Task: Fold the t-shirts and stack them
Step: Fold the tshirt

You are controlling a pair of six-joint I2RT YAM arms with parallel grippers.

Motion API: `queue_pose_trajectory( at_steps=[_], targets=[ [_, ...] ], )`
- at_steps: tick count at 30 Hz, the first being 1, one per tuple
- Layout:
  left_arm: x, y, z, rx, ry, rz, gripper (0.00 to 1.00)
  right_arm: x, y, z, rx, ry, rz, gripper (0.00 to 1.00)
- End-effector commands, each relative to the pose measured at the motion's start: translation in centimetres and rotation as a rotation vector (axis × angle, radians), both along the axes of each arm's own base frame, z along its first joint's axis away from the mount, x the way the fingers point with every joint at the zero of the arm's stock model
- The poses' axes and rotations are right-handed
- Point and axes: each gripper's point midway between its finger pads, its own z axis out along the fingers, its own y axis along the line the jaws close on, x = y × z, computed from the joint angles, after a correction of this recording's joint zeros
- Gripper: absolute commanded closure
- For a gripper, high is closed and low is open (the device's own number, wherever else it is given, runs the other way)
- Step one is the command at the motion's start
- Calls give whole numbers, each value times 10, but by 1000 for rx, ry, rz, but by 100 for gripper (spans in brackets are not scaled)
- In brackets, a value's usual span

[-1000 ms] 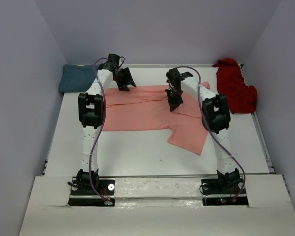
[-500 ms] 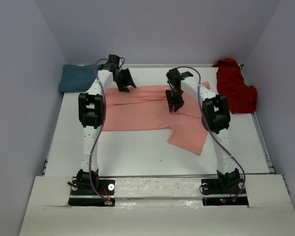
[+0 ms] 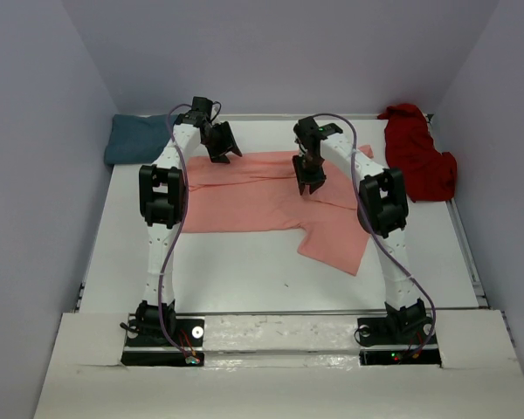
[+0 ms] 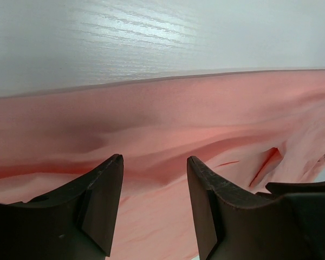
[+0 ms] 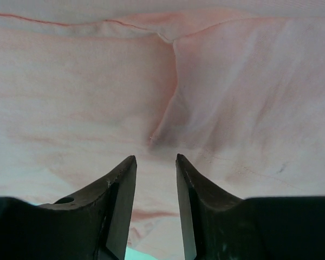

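Observation:
The salmon-pink t-shirt (image 3: 262,196) lies partly folded across the middle of the table, one flap reaching toward the near right. A teal t-shirt (image 3: 138,137) is bunched at the far left corner and a dark red t-shirt (image 3: 417,157) is heaped at the far right. My left gripper (image 3: 225,150) hovers open over the pink shirt's far left edge (image 4: 168,130), nothing between its fingers. Over the far middle of the pink cloth (image 5: 162,97) hangs my right gripper (image 3: 308,186), jaws parted just above a small pinched crease, holding nothing.
The white table (image 3: 244,271) has raised rails along its sides. Grey walls close in on the left, back and right. Both arm bases (image 3: 162,327) stand on the near edge.
My right gripper has opened and lifted slightly toward the far side. The left arm has not moved.

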Motion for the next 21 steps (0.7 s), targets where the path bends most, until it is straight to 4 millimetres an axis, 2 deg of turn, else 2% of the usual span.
queue_pose_trajectory(
  at_steps=[1, 12, 18, 20, 21],
  targets=[
    [-3, 0, 11, -13, -13, -21, 41, 3, 6, 1, -19, -16, 14, 61],
    [-3, 2, 10, -10, -10, -23, 41, 6, 5, -10, -34, -6, 14, 58],
    [-3, 2, 9, -12, -8, -23, 41, 8, -1, -9, -64, -20, 7, 90],
    [-3, 2, 9, -15, -8, -24, 41, 8, -1, -8, -63, -21, 5, 94],
    [-4, 2, 8, -15, -6, -23, 41, 8, -1, -7, -66, -22, 4, 99]
  ],
)
